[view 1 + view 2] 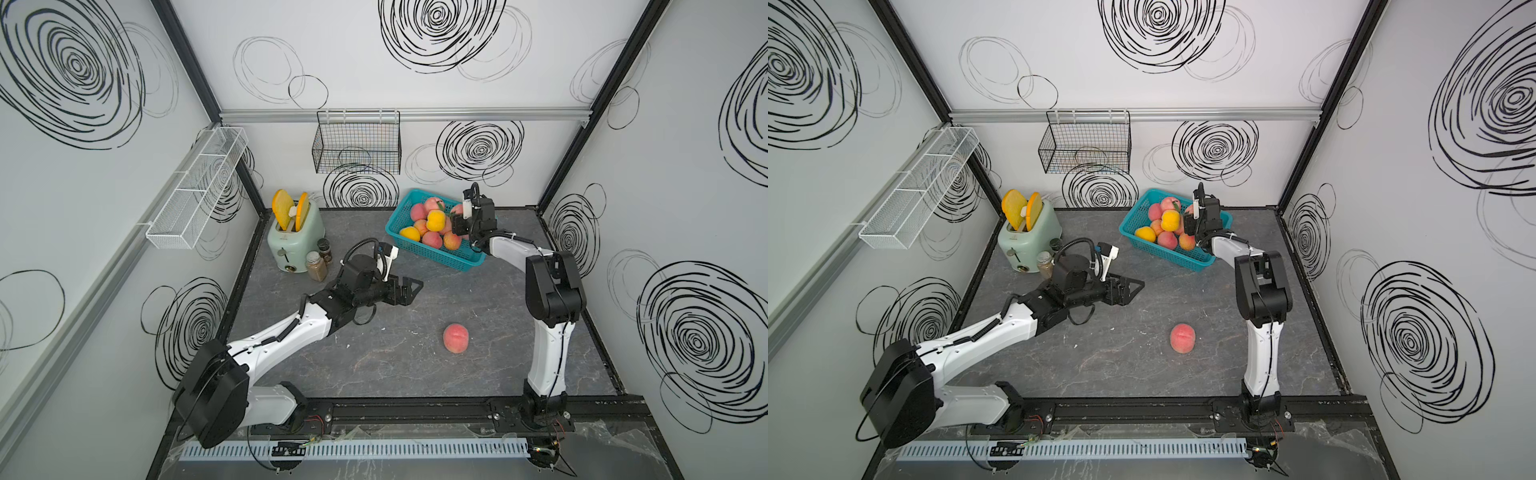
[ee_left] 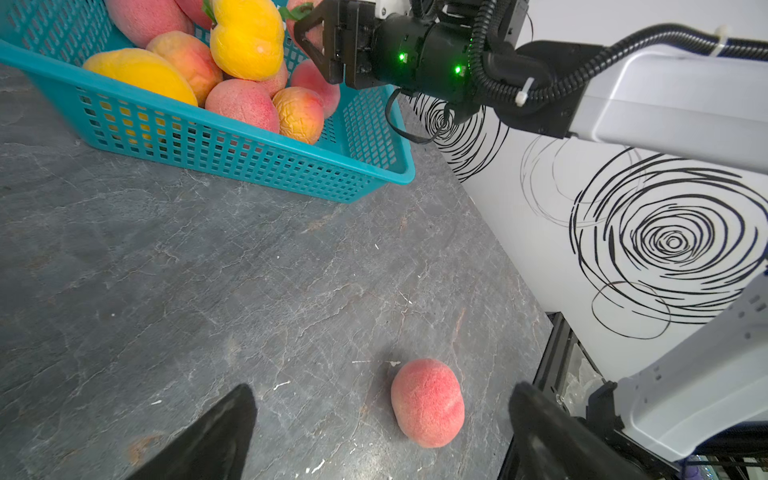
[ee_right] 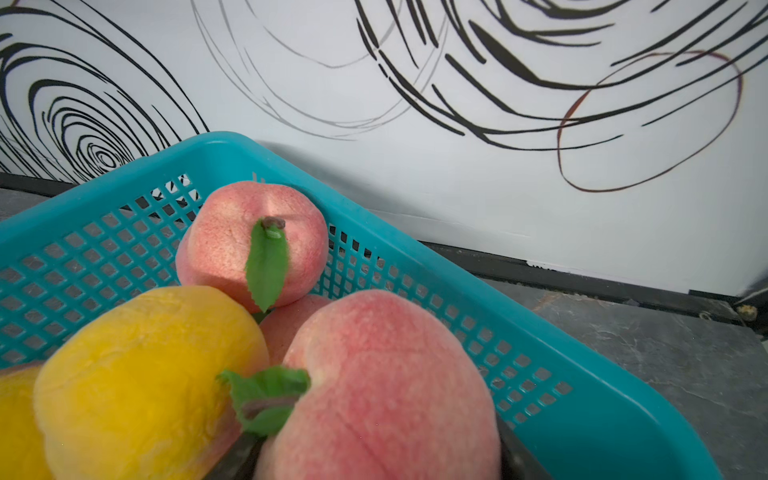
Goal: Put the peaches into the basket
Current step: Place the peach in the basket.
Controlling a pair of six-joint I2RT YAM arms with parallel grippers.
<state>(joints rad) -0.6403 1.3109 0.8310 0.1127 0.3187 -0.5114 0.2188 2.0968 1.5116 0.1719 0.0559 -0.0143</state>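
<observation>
Basket (image 1: 428, 251) sits toward the back-right corner of the bench, skewed to the edges and heaped above its rim with peaches. The right gripper (image 1: 458, 224) is over the basket's right end, jaws clamped on a pink held peach (image 3: 386, 386), as far as the right wrist view shows. That peach is just beside the top yellow peach (image 3: 145, 374); I can't tell whether they touch. One loose peach (image 1: 456, 338) lies on the front-right part of the bench, well apart from the basket. The left gripper (image 1: 409, 291) hovers mid-bench, empty, with jaws wide apart and aimed roughly at that fruit. The main risk is that the pile is full and rounded, so a drop from here may land on a slope and roll over the rim onto the bench or toward the back wall. It could also knock the yellow one off the top. Opening too high makes a bounce more likely. Pulling the right arm back low could catch the rim and drag the light basket. For the loose peach, one finger touching first would probably roll it away, since it is round on a smooth slab. If the left arm heads for the basket before the right clears, the arms could clash above it.
</observation>
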